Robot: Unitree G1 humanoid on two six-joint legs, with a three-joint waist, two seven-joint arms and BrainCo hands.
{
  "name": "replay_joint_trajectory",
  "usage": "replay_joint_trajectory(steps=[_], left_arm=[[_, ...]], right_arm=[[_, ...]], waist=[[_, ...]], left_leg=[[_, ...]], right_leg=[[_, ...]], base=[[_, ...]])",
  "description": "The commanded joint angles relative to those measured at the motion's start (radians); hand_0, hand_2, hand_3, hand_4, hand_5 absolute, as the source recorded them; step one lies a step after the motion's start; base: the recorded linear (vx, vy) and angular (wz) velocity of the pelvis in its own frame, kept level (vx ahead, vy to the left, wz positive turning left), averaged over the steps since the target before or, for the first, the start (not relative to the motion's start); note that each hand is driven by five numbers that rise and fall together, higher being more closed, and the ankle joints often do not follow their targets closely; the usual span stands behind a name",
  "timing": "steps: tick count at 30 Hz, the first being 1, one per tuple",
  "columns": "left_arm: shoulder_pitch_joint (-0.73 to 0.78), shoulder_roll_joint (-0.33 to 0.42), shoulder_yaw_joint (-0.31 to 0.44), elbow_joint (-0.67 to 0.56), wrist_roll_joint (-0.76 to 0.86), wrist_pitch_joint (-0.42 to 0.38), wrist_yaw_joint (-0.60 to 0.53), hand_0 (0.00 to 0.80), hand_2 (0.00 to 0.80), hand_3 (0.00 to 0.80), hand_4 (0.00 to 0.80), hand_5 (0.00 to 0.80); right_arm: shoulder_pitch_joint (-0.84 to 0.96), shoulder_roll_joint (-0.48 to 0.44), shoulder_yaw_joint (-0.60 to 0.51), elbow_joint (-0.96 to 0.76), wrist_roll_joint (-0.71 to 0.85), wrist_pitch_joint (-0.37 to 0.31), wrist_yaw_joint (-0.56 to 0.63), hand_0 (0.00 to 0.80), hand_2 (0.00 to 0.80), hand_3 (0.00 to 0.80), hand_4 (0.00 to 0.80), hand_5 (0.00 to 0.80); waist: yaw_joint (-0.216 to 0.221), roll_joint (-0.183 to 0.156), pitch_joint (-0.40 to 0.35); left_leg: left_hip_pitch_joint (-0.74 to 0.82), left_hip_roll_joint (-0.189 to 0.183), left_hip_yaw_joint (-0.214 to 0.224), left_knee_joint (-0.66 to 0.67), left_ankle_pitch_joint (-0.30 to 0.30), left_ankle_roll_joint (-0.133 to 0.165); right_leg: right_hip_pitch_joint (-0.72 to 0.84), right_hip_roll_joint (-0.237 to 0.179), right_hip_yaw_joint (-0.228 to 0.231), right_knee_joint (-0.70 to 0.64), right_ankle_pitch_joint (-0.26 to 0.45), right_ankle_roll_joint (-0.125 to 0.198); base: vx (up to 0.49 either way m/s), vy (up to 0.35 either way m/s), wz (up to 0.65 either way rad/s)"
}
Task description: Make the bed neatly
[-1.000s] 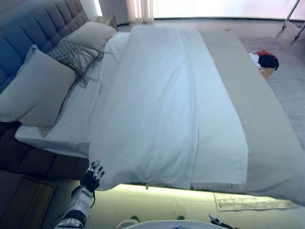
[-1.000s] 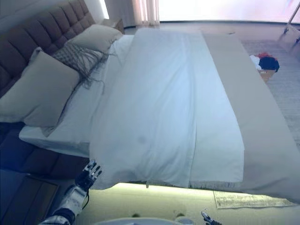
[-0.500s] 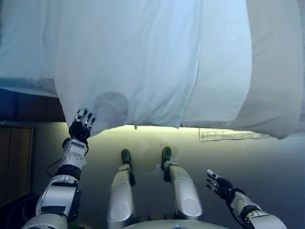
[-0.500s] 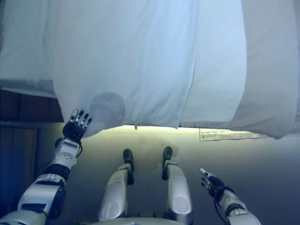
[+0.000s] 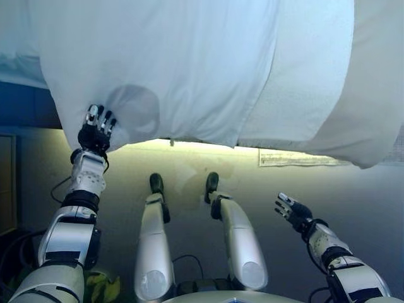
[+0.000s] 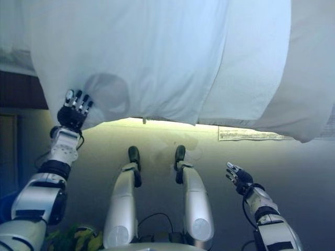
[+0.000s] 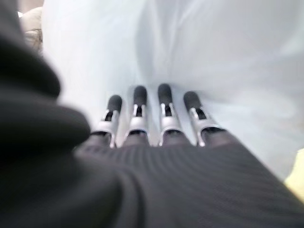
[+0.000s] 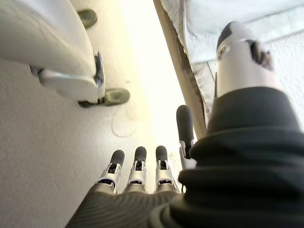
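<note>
A white duvet (image 5: 189,63) hangs over the near side of the bed, its hem lit from below. A beige bedspread (image 5: 379,95) hangs over the edge at the right. My left hand (image 5: 95,131) is open, fingers straight, right at the duvet's lower left corner; the left wrist view shows its fingers (image 7: 164,107) against the white cloth (image 7: 213,57). My right hand (image 5: 291,210) is open and empty low over the floor at the right, apart from the bedding; it also shows in the right wrist view (image 8: 137,166).
A dark bed base (image 5: 25,104) shows at the left under the duvet. A pale rug edge (image 5: 303,158) lies on the floor under the bed's right part. A wooden piece of furniture (image 5: 6,183) stands at the far left.
The camera has tilted further down. My left hand has come down and reached the duvet's lower left corner. My right hand stays low at the right.
</note>
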Motion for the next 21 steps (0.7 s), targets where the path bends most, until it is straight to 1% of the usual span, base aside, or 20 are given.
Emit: replay_joint_trajectory(steps=[1,2,3,8,12,16,21], left_arm=[[-0.091,0.082,-0.013,0.016,-0.02,-0.055,0.003,0.0,0.0,0.0,0.0,0.0],[-0.11,0.098,-0.013,0.032,-0.019,-0.055,0.004,0.0,0.0,0.0,0.0,0.0],[-0.123,0.114,-0.014,0.041,-0.015,-0.056,0.014,0.0,0.0,0.0,0.0,0.0],[-0.167,0.172,-0.011,0.087,-0.023,-0.048,0.056,0.0,0.0,0.0,0.0,0.0],[-0.18,0.206,-0.005,0.11,-0.054,-0.036,0.084,0.0,0.0,0.0,0.0,0.0],[-0.167,0.218,0.01,0.145,-0.066,-0.015,0.078,0.0,0.0,0.0,0.0,0.0],[-0.149,0.201,0.007,0.149,-0.076,0.023,0.018,0.0,0.0,0.0,0.0,0.0]], right_arm=[[0.044,-0.089,0.005,0.012,0.043,-0.024,0.015,0.0,0.0,0.0,0.0,0.0],[0.04,-0.098,0.001,0.022,0.046,-0.027,0.016,0.0,0.0,0.0,0.0,0.0],[0.043,-0.105,-0.004,0.029,0.047,-0.033,0.018,0.0,0.0,0.0,0.0,0.0],[0.039,-0.136,-0.024,0.07,0.048,-0.063,0.051,0.0,0.0,0.0,0.0,0.0],[0.042,-0.148,-0.033,0.073,0.046,-0.084,0.077,0.0,0.0,0.0,0.0,0.0],[0.024,-0.159,-0.031,0.071,0.04,-0.086,0.086,0.0,0.0,0.0,0.0,0.0],[-0.01,-0.171,-0.022,0.055,0.044,-0.077,0.065,0.0,0.0,0.0,0.0,0.0]], waist=[[-0.009,0.016,-0.031],[-0.009,0.017,-0.03],[-0.009,0.018,-0.034],[-0.008,0.024,-0.03],[-0.005,0.028,-0.024],[0.0,0.031,-0.023],[0.006,0.031,-0.018]], left_leg=[[-0.072,0.011,-0.017,0.045,0.008,0.0],[-0.092,0.013,-0.021,0.061,0.004,0.0],[-0.103,0.013,-0.032,0.084,-0.033,-0.006],[-0.177,0.015,-0.044,0.146,-0.057,-0.004],[-0.229,0.007,-0.056,0.194,-0.073,0.0],[-0.258,-0.001,-0.062,0.214,-0.08,0.002],[-0.303,-0.01,-0.067,0.25,-0.088,0.005]], right_leg=[[-0.066,-0.023,0.044,0.073,0.013,0.068],[-0.084,-0.025,0.045,0.089,0.009,0.066],[-0.094,-0.025,0.054,0.115,-0.024,0.072],[-0.158,-0.033,0.059,0.166,-0.036,0.067],[-0.204,-0.041,0.061,0.203,-0.04,0.063],[-0.229,-0.042,0.061,0.216,-0.042,0.059],[-0.271,-0.044,0.058,0.254,-0.044,0.057]], base=[[-0.094,0.106,0.03],[0.001,0.109,0.01],[0.013,0.101,0.02],[-0.042,0.099,-0.02],[-0.037,0.085,0.02],[-0.028,0.066,0.08],[-0.03,0.043,0.1]])
